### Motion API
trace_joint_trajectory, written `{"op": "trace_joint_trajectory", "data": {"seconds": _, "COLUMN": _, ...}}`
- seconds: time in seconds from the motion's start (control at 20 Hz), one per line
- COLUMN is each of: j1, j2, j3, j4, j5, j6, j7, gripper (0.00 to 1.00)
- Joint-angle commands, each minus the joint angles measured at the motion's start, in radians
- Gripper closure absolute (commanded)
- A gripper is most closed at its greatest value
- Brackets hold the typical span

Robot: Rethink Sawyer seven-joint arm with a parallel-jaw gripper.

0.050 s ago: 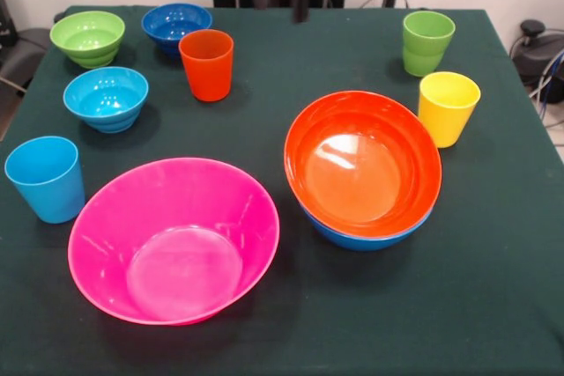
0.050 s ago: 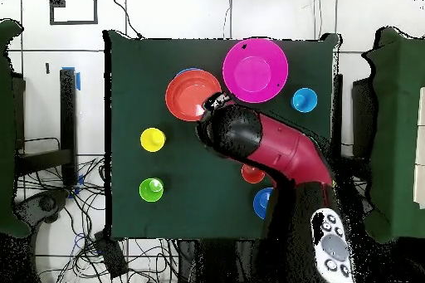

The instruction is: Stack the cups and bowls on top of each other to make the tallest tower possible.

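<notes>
I find the pink bowl [image 1: 174,239] sitting alone on the dark green surface [image 1: 493,288], upright and empty, at the near left in the front view. Just to its right, close but apart from it, the orange bowl [image 1: 362,163] is nested inside the blue bowl [image 1: 366,237], of which I see only a thin rim below the orange one; the pair leans slightly. The light blue cup [image 1: 46,178] stands upright left of the pink bowl, near its rim. Behind it I note the small light blue bowl [image 1: 106,98], then the small green bowl [image 1: 88,37] and the small dark blue bowl [image 1: 176,24] toward the far edge. The orange cup [image 1: 207,64] stands upright just in front of the dark blue bowl. On the right side the green cup [image 1: 427,41] and the yellow cup [image 1: 448,107] stand upright, near each other, the yellow one close to the nested pair. In the overhead view the red and black arm [image 2: 270,148] reaches across the surface, its black wrist end over the edge of the orange bowl beside the pink one. The end effector is open; the arm's body hides it from above
</notes>
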Motion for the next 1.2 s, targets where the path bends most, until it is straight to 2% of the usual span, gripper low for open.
{"op": "trace_joint_trajectory", "data": {"seconds": 0.05, "j1": -0.106, "j2": 0.170, "j3": 0.222, "j4": 0.088, "j5": -0.181, "j6": -0.179, "j7": -0.200, "gripper": 0.00}}
{"op": "trace_joint_trajectory", "data": {"seconds": 0.2, "j1": -0.115, "j2": 0.171, "j3": 0.231, "j4": 0.082, "j5": -0.223, "j6": -0.177, "j7": -0.155, "gripper": 0.00}}
{"op": "trace_joint_trajectory", "data": {"seconds": 0.4, "j1": -0.119, "j2": 0.156, "j3": 0.242, "j4": 0.092, "j5": -0.243, "j6": -0.164, "j7": -0.097, "gripper": 0.00}}
{"op": "trace_joint_trajectory", "data": {"seconds": 0.65, "j1": -0.112, "j2": 0.158, "j3": 0.238, "j4": 0.103, "j5": -0.270, "j6": -0.205, "j7": -0.040, "gripper": 0.00}}
{"op": "trace_joint_trajectory", "data": {"seconds": 0.85, "j1": -0.133, "j2": 0.173, "j3": 0.260, "j4": 0.112, "j5": -0.281, "j6": -0.246, "j7": -0.021, "gripper": 0.00}}
{"op": "trace_joint_trajectory", "data": {"seconds": 1.1, "j1": -0.171, "j2": 0.153, "j3": 0.311, "j4": 0.147, "j5": -0.283, "j6": -0.214, "j7": -0.035, "gripper": 0.00}}
{"op": "trace_joint_trajectory", "data": {"seconds": 1.2, "j1": -0.204, "j2": 0.134, "j3": 0.344, "j4": 0.176, "j5": -0.298, "j6": -0.176, "j7": -0.079, "gripper": 0.00}}
